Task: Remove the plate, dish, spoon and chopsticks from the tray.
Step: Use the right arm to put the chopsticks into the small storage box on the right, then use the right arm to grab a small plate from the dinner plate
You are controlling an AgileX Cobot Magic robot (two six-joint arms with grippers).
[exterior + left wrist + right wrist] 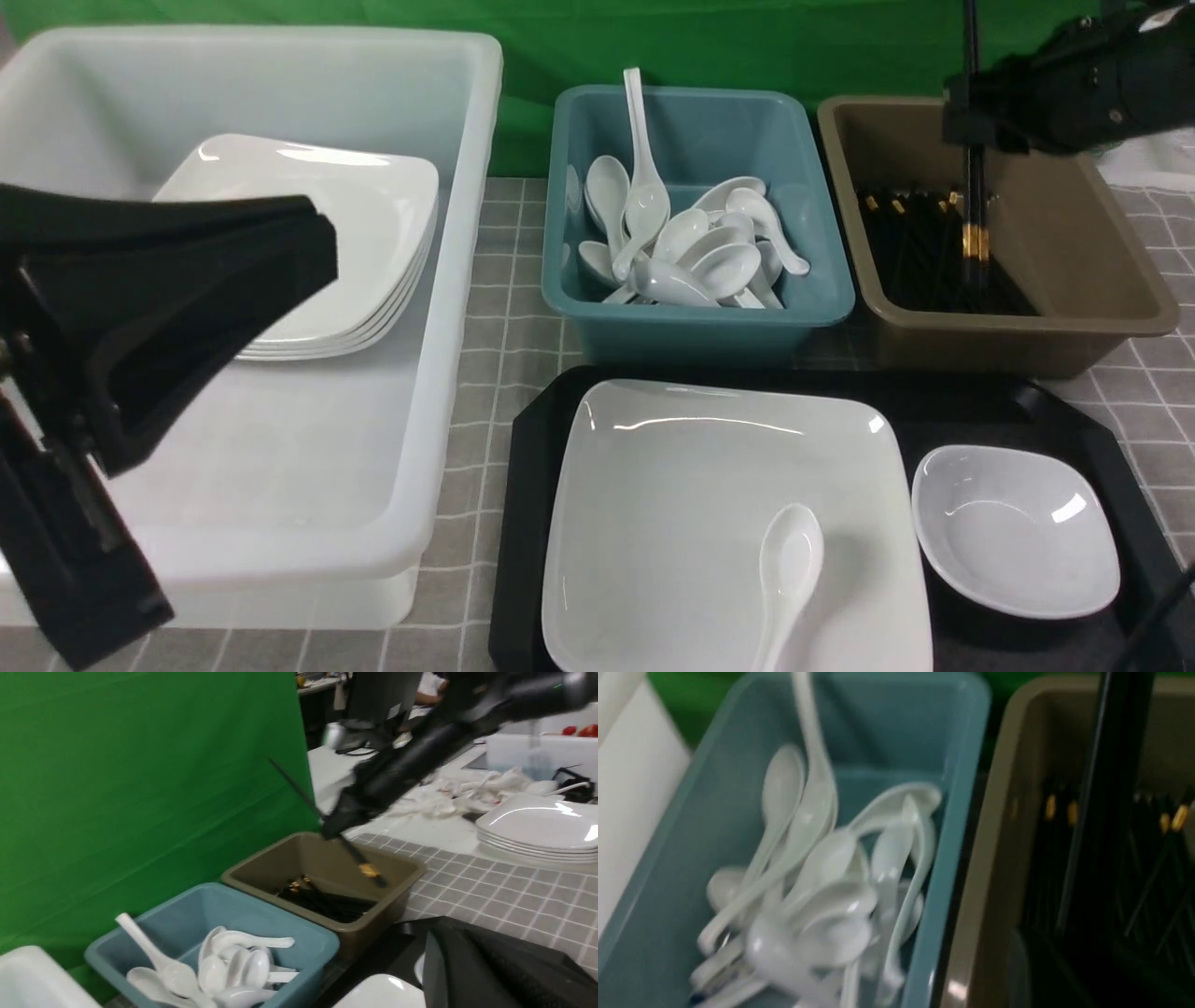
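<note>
- Close in on the left, the left gripper [313, 245] hangs over the white bin [457, 280]. Its jaws are shut.
- The tray [523, 523] carries the plate [691, 485] with the spoon [789, 569] lying bowl-up on it. The dish [1018, 532] sits just beside the plate.
- Farther back, the right gripper [973, 121] clamps the chopsticks [976, 210] upright. Their gold-capped ends point down inside the brown bin [1027, 327], off the tray.

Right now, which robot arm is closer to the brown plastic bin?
Right. The right gripper hangs over the brown plastic bin, holding thin black gold-capped chopsticks dipping into it. The left gripper is far off, over the white plastic tub.
</note>
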